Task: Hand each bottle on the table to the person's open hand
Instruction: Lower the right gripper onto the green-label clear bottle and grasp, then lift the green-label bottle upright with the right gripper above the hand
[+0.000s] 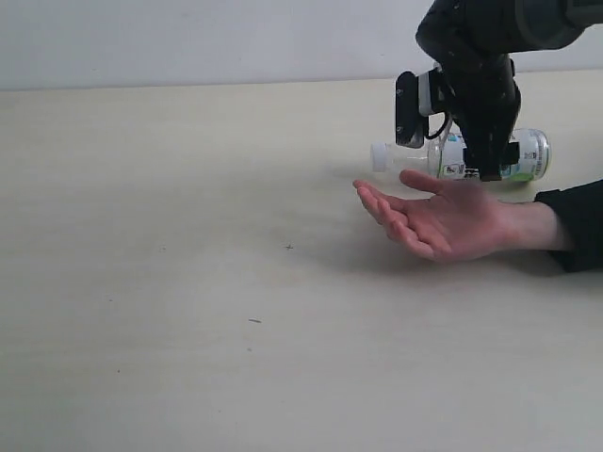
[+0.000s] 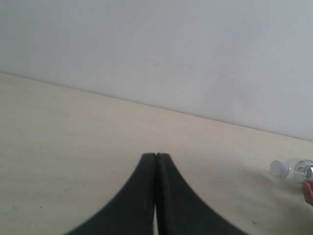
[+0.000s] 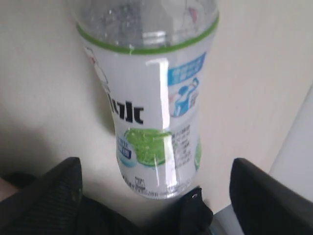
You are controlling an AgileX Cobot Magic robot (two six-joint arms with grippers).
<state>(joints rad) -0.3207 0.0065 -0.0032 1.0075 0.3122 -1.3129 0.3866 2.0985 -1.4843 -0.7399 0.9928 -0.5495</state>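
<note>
Left gripper (image 2: pixel 155 161) is pinched shut, well off to the left of the open hand (image 1: pixel 443 221). The bottle (image 1: pixel 529 155) lies on its side on the desk (image 1: pixel 188 282) just behind that hand, cap pointing left, seemingly empty. Right gripper (image 3: pixel 154 169) sits directly over it, spread wide across its body, gripping nothing. It's clearly the nearer arm.

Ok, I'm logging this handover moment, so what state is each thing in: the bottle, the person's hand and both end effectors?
Bottle: lying on its side on the table, cap on, not gripped.
Person's hand: open, palm up, empty.
Right end effector: open, straddling the bottle without touching it.
Left end effector: shut, empty.
</note>
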